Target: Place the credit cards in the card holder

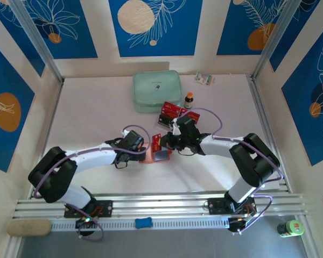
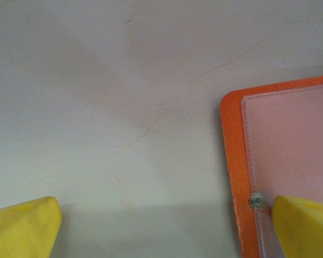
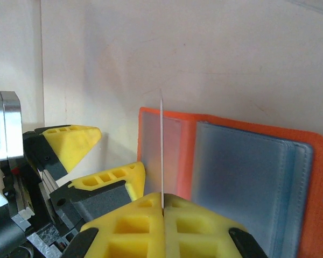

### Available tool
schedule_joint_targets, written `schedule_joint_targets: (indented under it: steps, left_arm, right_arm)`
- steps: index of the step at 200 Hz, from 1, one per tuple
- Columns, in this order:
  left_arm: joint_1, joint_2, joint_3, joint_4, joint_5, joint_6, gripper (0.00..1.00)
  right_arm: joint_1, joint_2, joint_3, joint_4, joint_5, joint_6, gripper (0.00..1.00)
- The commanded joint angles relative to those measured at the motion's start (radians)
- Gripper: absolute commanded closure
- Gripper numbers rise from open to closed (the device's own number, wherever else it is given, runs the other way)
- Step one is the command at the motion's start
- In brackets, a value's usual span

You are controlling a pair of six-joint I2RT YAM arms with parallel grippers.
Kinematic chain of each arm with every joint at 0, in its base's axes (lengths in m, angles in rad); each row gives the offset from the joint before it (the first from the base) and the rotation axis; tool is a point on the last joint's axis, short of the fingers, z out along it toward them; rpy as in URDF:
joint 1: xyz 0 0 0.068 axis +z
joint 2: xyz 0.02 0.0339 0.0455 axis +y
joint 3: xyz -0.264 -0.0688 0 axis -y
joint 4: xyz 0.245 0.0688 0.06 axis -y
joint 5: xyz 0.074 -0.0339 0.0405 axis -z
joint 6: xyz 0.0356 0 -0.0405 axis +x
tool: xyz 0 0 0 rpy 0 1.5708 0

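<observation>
The orange card holder lies open on the table between the two arms, its greyish pockets facing up. My right gripper is shut on one thin credit card, seen edge-on and standing upright over the holder's left clear pocket. From above this card looks red, at the right gripper. My left gripper is wide open at the holder's left edge; one yellow finger rests on the clear pocket beside the snap. More red and black credit cards lie further back.
A mint-green zipped pouch lies behind the cards, with a small dark bottle and a small packet to its right. The left gripper's yellow fingers sit close to the left of the held card.
</observation>
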Motion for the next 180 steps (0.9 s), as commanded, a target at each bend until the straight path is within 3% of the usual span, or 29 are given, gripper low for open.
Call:
schedule_joint_targets:
  steps: [1, 180]
  left_arm:
    - [0.009, 0.002, 0.013, -0.032, -0.021, 0.007, 0.00]
    - [0.009, -0.016, -0.027, -0.028, -0.014, -0.021, 0.00]
  right_arm:
    - [0.011, 0.021, -0.020, 0.051, 0.004, -0.010, 1.00]
    - [0.063, 0.077, -0.055, 0.111, 0.093, 0.011, 1.00]
